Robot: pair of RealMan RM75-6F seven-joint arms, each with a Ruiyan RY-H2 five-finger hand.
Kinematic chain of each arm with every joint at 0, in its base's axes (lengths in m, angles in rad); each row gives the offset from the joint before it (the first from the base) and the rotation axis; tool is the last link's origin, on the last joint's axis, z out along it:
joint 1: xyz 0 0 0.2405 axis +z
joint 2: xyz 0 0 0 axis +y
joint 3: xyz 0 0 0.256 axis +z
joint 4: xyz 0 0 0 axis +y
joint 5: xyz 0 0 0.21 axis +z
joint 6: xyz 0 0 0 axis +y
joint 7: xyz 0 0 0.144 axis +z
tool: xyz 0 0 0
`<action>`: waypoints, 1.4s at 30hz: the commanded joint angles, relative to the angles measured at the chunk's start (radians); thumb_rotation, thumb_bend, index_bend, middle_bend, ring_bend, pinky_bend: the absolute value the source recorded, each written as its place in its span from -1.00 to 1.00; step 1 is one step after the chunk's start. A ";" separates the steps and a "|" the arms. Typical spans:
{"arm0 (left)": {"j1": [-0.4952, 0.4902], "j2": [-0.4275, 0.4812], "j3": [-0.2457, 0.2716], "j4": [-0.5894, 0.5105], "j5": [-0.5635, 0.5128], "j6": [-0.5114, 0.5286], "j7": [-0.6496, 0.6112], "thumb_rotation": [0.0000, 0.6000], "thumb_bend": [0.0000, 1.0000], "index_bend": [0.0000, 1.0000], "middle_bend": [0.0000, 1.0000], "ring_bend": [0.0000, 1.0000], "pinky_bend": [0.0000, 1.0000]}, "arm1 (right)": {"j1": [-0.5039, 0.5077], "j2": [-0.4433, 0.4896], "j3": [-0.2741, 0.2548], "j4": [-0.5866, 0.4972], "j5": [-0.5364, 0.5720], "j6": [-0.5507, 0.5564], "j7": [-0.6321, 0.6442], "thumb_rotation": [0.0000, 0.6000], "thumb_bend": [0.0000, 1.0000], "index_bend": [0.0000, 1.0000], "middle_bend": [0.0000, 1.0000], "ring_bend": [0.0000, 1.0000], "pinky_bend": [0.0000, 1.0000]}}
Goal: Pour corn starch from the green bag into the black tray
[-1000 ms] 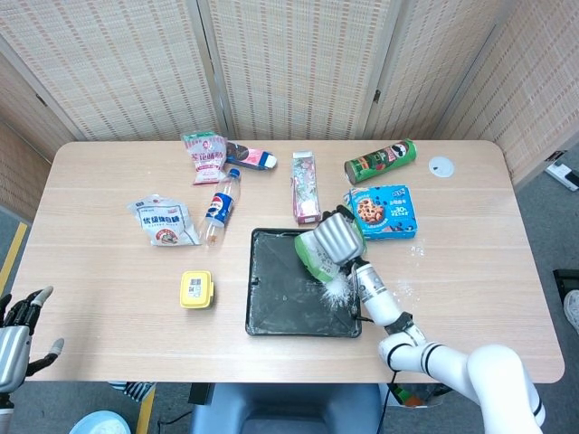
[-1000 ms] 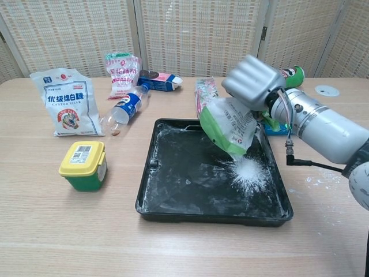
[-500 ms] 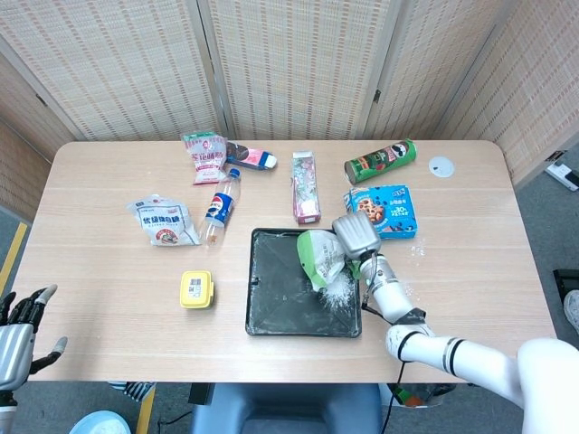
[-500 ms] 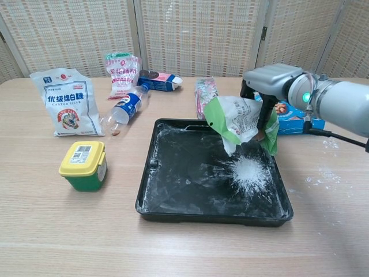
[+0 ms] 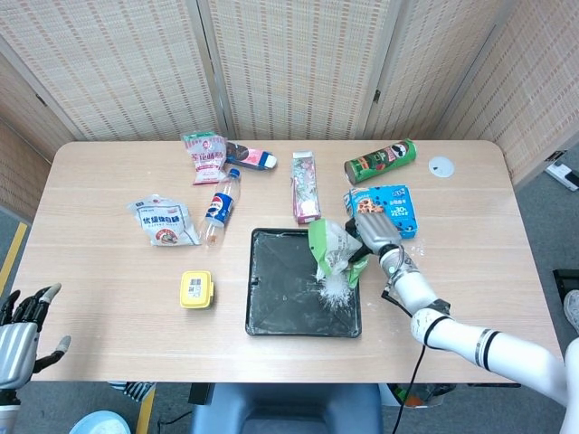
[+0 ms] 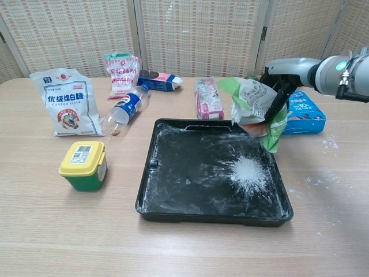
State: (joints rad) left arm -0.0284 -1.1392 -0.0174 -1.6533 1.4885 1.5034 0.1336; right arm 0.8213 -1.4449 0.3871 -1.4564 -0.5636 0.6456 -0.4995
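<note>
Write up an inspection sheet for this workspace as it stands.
Surface: wooden table, white powder specks near its right edge.
Job's things: green bag held above the far right corner of the black tray; white starch pile in the tray's right half.
Clutter: yellow-lidded box, sugar bag, cola bottle, blue cookie box, green can, all outside the tray.
Hands: right hand grips the bag; left hand off the table, fingers apart.
Cables: black cable along the right arm.
Surroundings: woven screens behind.
</note>
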 commanded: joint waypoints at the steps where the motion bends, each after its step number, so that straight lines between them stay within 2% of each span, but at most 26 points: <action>1: -0.002 -0.002 0.000 -0.001 0.002 -0.001 0.002 1.00 -0.31 -0.77 -0.66 -0.61 -1.00 | -0.011 0.042 -0.008 -0.017 0.043 -0.072 0.111 1.00 -0.68 0.44 0.11 0.31 0.12; 6: -0.008 -0.007 0.000 -0.001 0.004 -0.008 0.004 1.00 -0.31 -0.77 -0.66 -0.61 -1.00 | -0.022 0.055 -0.011 -0.012 0.067 -0.163 0.261 1.00 -0.67 0.40 0.11 0.30 0.12; 15: -0.006 -0.004 -0.001 0.007 -0.005 -0.008 -0.001 1.00 -0.31 -0.77 -0.65 -0.61 -1.00 | -0.024 0.039 -0.011 0.054 0.046 -0.299 0.468 1.00 -0.67 0.37 0.09 0.28 0.12; 18: -0.006 -0.005 0.003 0.005 0.003 -0.005 -0.002 1.00 -0.31 -0.78 -0.65 -0.61 -1.00 | -0.031 0.047 0.017 0.054 0.057 -0.384 0.562 1.00 -0.67 0.37 0.09 0.26 0.12; 24: -0.004 -0.004 0.002 0.006 0.000 -0.003 -0.003 1.00 -0.31 -0.78 -0.65 -0.61 -1.00 | -0.083 0.056 0.073 0.051 -0.029 -0.434 0.661 1.00 -0.67 0.37 0.09 0.23 0.08; 29: -0.004 -0.003 0.007 0.000 0.015 0.003 -0.003 1.00 -0.31 -0.78 -0.65 -0.61 -1.00 | -0.139 0.065 0.096 0.019 -0.154 -0.385 0.681 1.00 -0.67 0.36 0.09 0.22 0.08; 33: -0.003 -0.001 0.005 -0.002 0.014 0.006 -0.002 1.00 -0.31 -0.78 -0.65 -0.61 -1.00 | -0.184 0.097 0.095 -0.010 -0.245 -0.346 0.692 1.00 -0.67 0.35 0.09 0.21 0.08; 37: -0.007 -0.002 0.007 -0.008 0.021 0.004 0.003 1.00 -0.31 -0.78 -0.65 -0.61 -1.00 | -0.229 0.138 0.102 -0.029 -0.280 -0.368 0.757 1.00 -0.67 0.35 0.09 0.18 0.05; 42: -0.011 -0.005 0.007 -0.019 0.028 0.003 0.012 1.00 -0.31 -0.78 -0.65 -0.61 -1.00 | -0.283 0.159 0.102 -0.001 -0.351 -0.360 0.810 1.00 -0.67 0.35 0.09 0.17 0.05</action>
State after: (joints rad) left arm -0.0387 -1.1437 -0.0103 -1.6717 1.5164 1.5069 0.1453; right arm 0.5635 -1.2978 0.4887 -1.4699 -0.8840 0.2802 0.2859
